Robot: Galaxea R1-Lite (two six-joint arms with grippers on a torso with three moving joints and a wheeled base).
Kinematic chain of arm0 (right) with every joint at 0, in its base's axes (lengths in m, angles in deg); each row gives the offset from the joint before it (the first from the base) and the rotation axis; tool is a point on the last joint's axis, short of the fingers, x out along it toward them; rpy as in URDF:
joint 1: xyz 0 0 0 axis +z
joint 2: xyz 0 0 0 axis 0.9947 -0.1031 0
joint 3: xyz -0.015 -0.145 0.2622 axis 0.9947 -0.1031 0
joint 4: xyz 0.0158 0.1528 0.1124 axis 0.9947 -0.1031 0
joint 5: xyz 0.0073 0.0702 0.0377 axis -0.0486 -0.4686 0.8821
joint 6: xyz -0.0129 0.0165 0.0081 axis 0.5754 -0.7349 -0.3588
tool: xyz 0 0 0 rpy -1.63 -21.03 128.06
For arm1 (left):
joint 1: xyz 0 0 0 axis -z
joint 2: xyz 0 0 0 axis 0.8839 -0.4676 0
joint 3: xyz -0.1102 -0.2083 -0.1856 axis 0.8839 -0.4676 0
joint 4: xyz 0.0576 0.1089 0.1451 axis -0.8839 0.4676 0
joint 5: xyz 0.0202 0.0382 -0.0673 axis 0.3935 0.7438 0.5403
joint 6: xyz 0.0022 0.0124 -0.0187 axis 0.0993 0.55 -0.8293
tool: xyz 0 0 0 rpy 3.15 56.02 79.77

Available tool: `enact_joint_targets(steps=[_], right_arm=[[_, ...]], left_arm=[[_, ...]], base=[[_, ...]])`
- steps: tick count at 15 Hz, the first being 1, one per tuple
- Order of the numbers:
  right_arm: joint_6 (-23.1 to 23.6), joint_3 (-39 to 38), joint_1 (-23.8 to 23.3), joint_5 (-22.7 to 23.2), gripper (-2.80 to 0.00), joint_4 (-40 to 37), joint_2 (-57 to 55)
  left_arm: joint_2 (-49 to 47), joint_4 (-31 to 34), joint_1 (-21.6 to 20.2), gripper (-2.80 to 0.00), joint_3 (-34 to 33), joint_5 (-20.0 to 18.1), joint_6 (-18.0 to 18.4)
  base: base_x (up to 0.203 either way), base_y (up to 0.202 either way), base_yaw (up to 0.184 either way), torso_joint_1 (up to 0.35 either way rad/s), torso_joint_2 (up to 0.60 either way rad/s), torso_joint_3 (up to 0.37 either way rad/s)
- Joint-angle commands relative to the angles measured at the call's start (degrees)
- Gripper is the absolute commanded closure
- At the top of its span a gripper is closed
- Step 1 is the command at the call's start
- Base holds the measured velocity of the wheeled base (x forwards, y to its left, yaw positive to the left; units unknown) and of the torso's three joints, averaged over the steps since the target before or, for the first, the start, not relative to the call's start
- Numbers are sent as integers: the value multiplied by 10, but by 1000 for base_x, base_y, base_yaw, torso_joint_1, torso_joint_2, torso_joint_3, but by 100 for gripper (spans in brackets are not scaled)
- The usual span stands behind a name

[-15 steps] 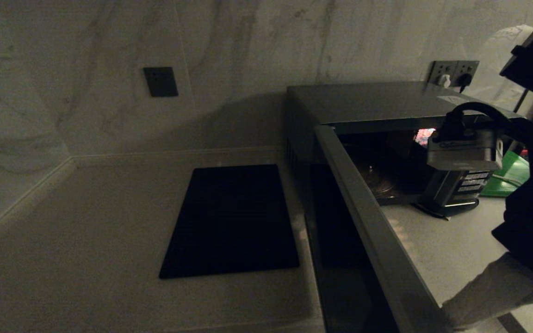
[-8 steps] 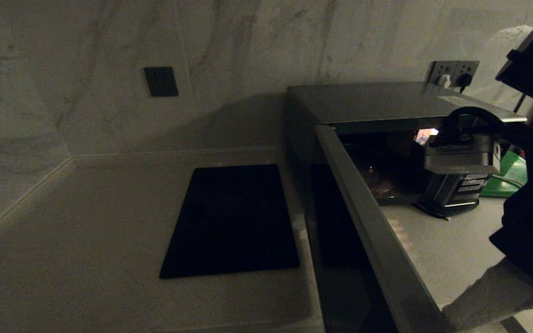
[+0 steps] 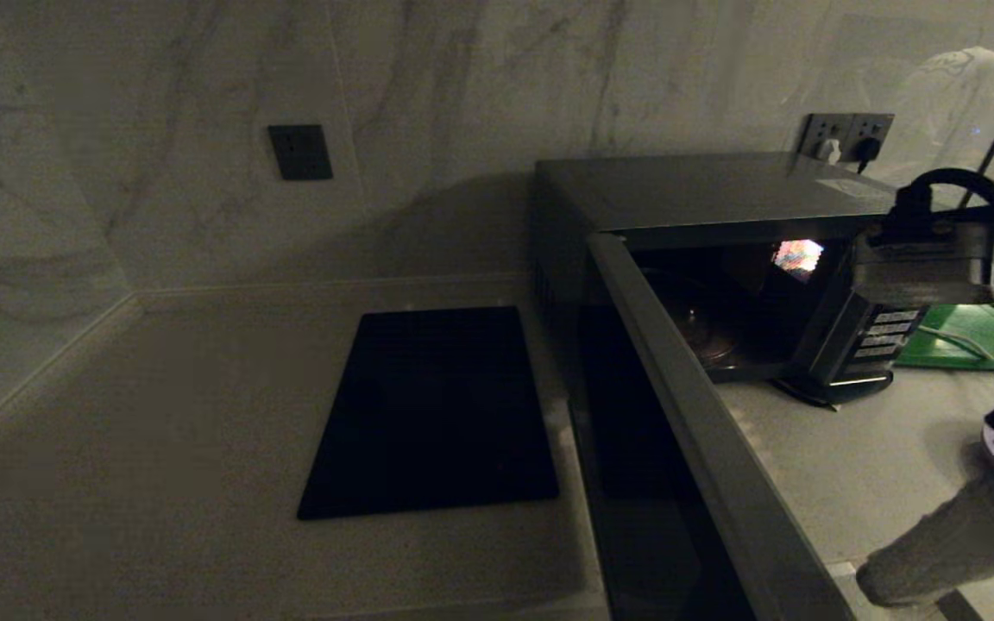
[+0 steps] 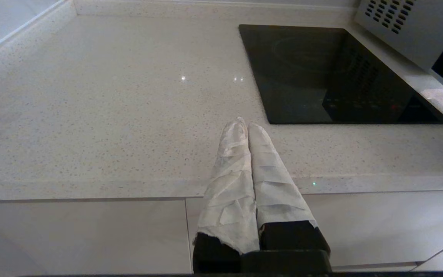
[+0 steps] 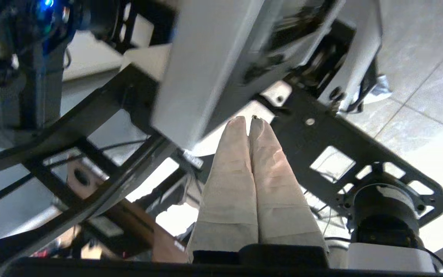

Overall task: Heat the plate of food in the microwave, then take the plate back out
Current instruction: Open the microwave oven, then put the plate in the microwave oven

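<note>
The microwave [image 3: 695, 190] stands on the counter with its door [image 3: 704, 431] swung wide open toward me. Its lit cavity shows only the glass turntable [image 3: 708, 332]. The plate of food is out of view. My right gripper [image 3: 870, 586] hangs low at the right edge of the head view, in front of the counter, with its taped fingers pressed together and nothing between them. In its wrist view the right gripper [image 5: 247, 120] points at my own frame and the floor. My left gripper [image 4: 243, 124] is parked, shut and empty, over the counter's front edge.
A flat black slab [image 3: 432, 410] lies on the counter left of the microwave, and it also shows as the slab [image 4: 337, 73] in the left wrist view. A green board [image 3: 963, 336] lies right of the microwave. A wall outlet [image 3: 846, 136] sits behind the microwave.
My right arm has swung to the right, away from the microwave's opening. Its wrist block no longer covers the cavity, and more of the green board shows.
</note>
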Motion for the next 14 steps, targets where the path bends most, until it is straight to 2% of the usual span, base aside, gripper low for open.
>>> enact_joint_targets(steps=[1,4,6,8,10,12,14], right_arm=[[-2,-8,-27,-22,0,-5,16],[-39,-9,-128,-39,0,3,33],[-80,-20,-226,-92,0,23,46],[-99,-56,-346,-160,0,58,59],[-106,-104,-473,-205,0,100,71],[-110,-155,-606,-231,0,143,80],[-109,-200,-719,-245,0,188,80]], left_arm=[[0,0,0,0,0,0,-1],[0,0,0,0,0,0,-1],[0,0,0,0,0,0,-1],[0,0,0,0,0,0,-1],[0,0,0,0,0,0,-1],[0,0,0,0,0,0,-1],[0,0,0,0,0,0,-1]], base=[[0,0,0,0,0,0],[0,0,0,0,0,0],[0,0,0,0,0,0],[0,0,0,0,0,0],[0,0,0,0,0,0],[0,0,0,0,0,0],[0,0,0,0,0,0]])
